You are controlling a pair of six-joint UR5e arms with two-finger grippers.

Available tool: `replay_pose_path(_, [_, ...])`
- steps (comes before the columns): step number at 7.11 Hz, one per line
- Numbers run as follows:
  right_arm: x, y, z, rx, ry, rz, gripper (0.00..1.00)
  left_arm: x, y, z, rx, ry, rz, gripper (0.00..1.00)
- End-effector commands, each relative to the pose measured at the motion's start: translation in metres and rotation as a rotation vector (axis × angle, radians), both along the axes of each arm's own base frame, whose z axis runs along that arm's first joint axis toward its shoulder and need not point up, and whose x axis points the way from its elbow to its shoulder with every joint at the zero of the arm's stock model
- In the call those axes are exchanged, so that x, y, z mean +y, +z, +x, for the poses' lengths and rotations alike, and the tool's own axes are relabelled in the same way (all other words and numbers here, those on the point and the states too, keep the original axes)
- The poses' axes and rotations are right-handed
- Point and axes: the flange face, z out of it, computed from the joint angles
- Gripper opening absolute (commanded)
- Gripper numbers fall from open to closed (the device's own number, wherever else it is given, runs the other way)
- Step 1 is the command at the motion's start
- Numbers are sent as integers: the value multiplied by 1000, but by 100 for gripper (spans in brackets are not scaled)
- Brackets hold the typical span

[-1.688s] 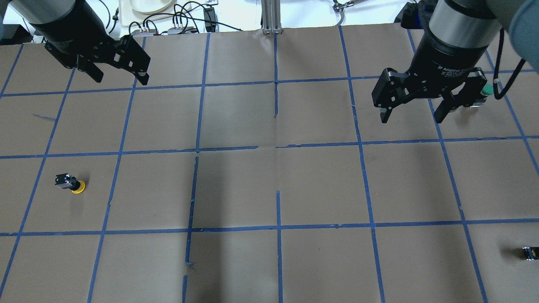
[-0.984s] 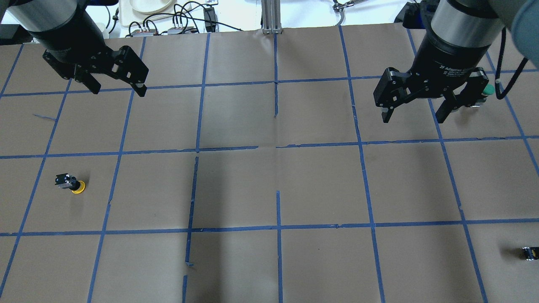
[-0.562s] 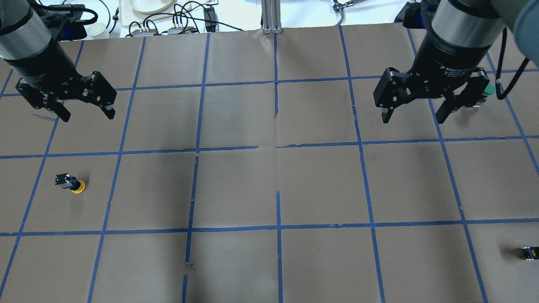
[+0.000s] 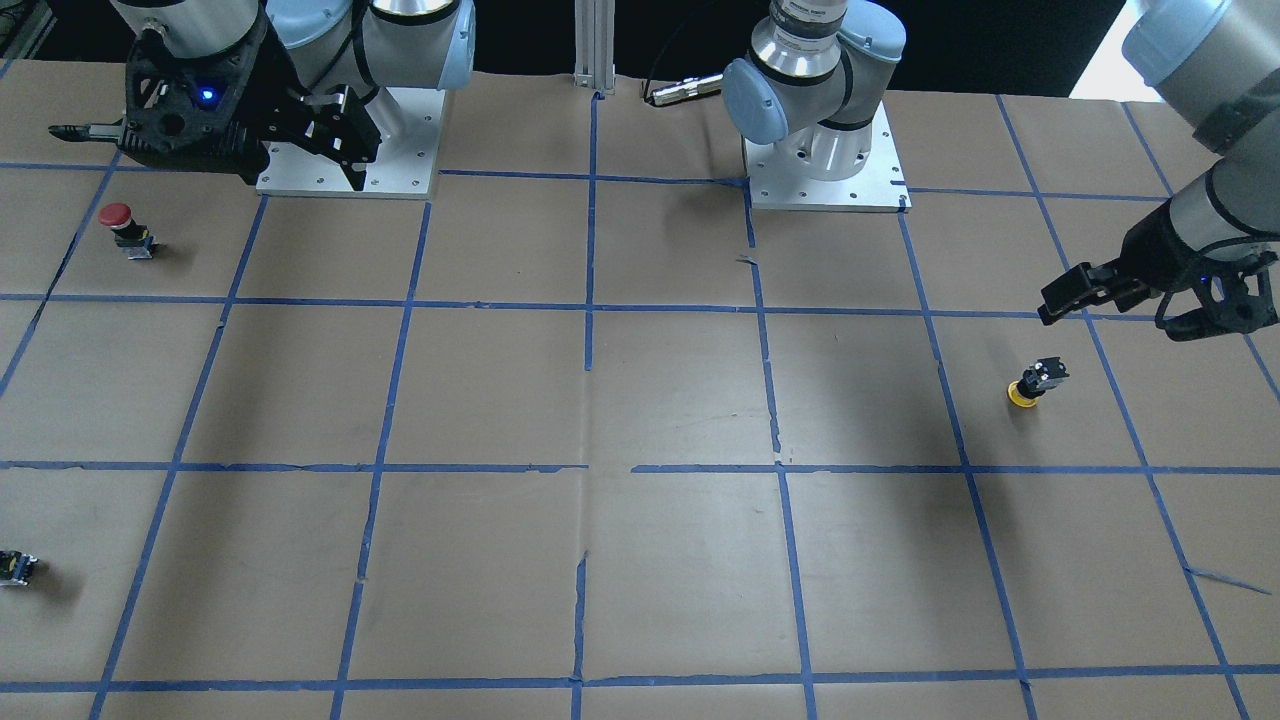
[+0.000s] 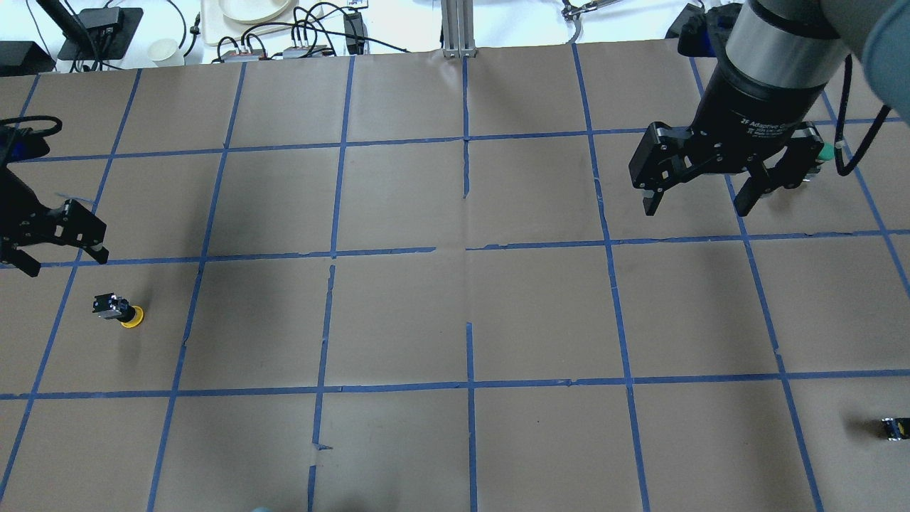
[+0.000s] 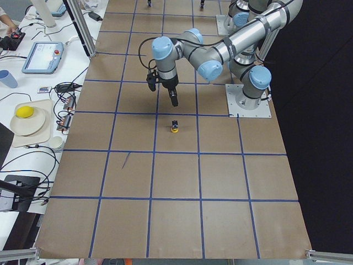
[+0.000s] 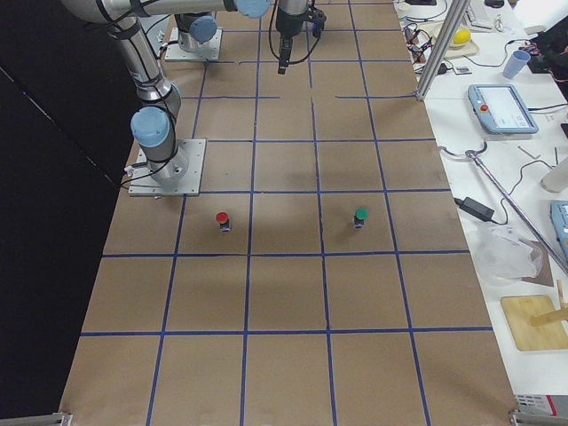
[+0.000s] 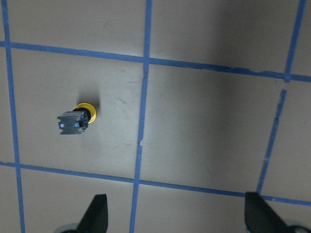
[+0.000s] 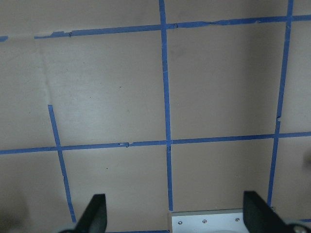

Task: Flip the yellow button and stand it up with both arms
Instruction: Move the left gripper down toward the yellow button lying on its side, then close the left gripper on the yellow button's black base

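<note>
At the robot's left end of the table, the left gripper (image 5: 66, 263) hangs above the paper, jaws spread wide with nothing between them. Near it, towards the edge opposite the robot, the yellow button (image 5: 119, 310) sits cap-down, body up, untouched. Towards the right end, the right gripper (image 5: 695, 210) hovers, likewise gaping and empty.

Brown table (image 5: 398, 313) gridded with blue tape (image 5: 470, 385), yellow button (image 5: 119, 311) with black-and-grey body, red-capped button (image 4: 124, 229), green-capped button (image 7: 360, 216), black left gripper (image 5: 65, 263), black right gripper (image 5: 695, 210)
</note>
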Motion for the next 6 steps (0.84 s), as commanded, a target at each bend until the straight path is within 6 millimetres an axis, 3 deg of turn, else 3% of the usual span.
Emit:
replay_pose_path(1, [-3, -3, -1, -1, 5, 2, 100, 10, -76, 27, -51, -56, -82, 99])
replay_pose_path(2, [-3, 2, -3, -2, 2, -19, 100, 18, -89, 34, -29, -125, -70, 99])
replay_pose_path(4, [-4, -12, -2, -1, 10, 16, 100, 21, -117, 49, 67, -87, -86, 99])
replay_pose_path(6, [-3, -15, -2, -3, 11, 15, 100, 20, -122, 52, 57, -88, -79, 96])
